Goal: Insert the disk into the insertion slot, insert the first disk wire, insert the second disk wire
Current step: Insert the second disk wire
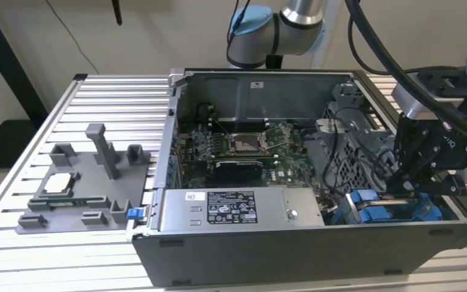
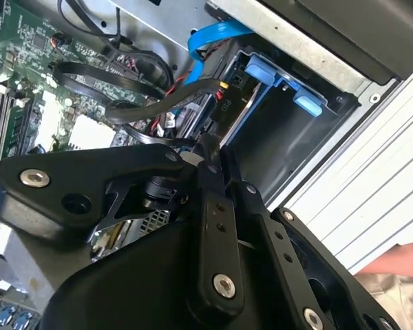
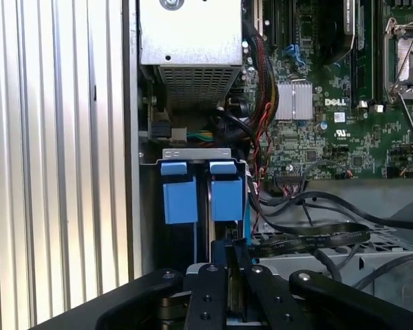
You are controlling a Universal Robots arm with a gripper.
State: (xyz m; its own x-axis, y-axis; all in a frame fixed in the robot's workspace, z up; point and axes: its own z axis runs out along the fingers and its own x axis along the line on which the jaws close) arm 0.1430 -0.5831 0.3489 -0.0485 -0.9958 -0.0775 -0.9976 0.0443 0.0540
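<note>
Right, our tool (image 3: 228,275) sits w/ fingers pressed together, apparently on the disk's (image 3: 227,237) edge, inside the insertion slot (image 3: 193,157) beyond. We judge the disk stiff, weighty, fragile; grip its blue carrier, not the label face.

A grey metal drive cage with the insertion slot (image 1: 396,210) sits in the open computer case's near corner on the exterior view's right. In the first wrist view two bright blue plastic tabs (image 3: 196,189) stand side by side at the cage's mouth (image 3: 196,157), with a narrow gap between them. In the second wrist view the slot (image 2: 279,130) is a dark rectangular bay edged by blue tabs (image 2: 286,86); whether the disk sits inside cannot be told.
</note>
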